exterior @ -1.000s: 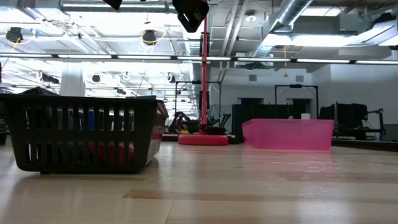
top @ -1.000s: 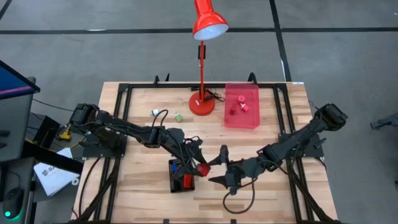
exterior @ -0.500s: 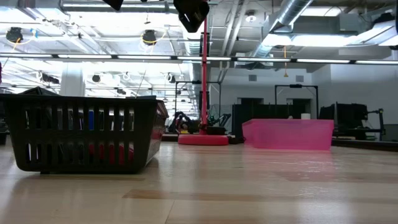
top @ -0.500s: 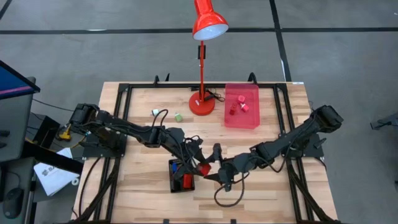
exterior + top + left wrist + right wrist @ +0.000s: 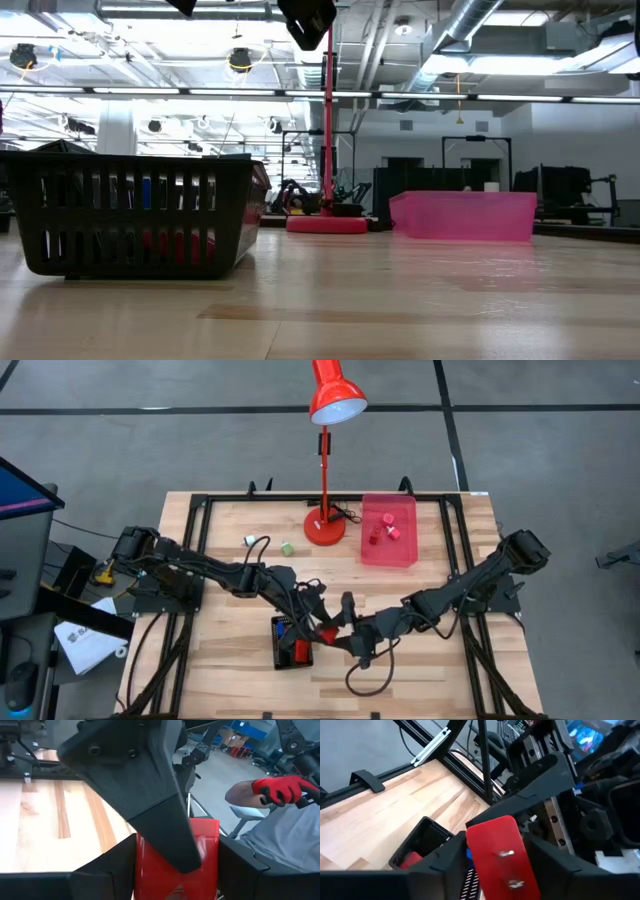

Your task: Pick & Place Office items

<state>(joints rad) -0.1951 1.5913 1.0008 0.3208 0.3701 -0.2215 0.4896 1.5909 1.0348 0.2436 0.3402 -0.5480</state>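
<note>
A flat red block (image 5: 328,630) hangs over the table's middle, just right of the black tray (image 5: 280,656), which holds red and blue pieces. My left gripper (image 5: 321,622) reaches in from the left and is shut on the block. My right gripper (image 5: 340,628) comes from the right and has its fingers on the same block. A white piece (image 5: 248,540) and a green piece (image 5: 287,547) lie on the table at the far left. Red pieces lie in the translucent red tray (image 5: 405,552). My left gripper pinches the red block by two opposite sides (image 5: 210,851) between its two fingers, which come nearly level from the table's left. The block is lifted clear of the table. My right gripper has the block's free end (image 5: 482,845) between its two fingers, one on each edge, coming nearly level from the table's right. One of its fingers (image 5: 150,795) lies across the block in the left wrist view.
The red desk lamp (image 5: 325,525) stands at the far middle, its shade high over the table's far edge. Black frame rails (image 5: 200,530) run along the table's sides. A person with a red glove (image 5: 282,790) sits beyond the table.
My right gripper has gone toward the table's left, up to the red block held by my left gripper, and its fingers have drawn together onto the block. The block and my left gripper have stayed where they were.
</note>
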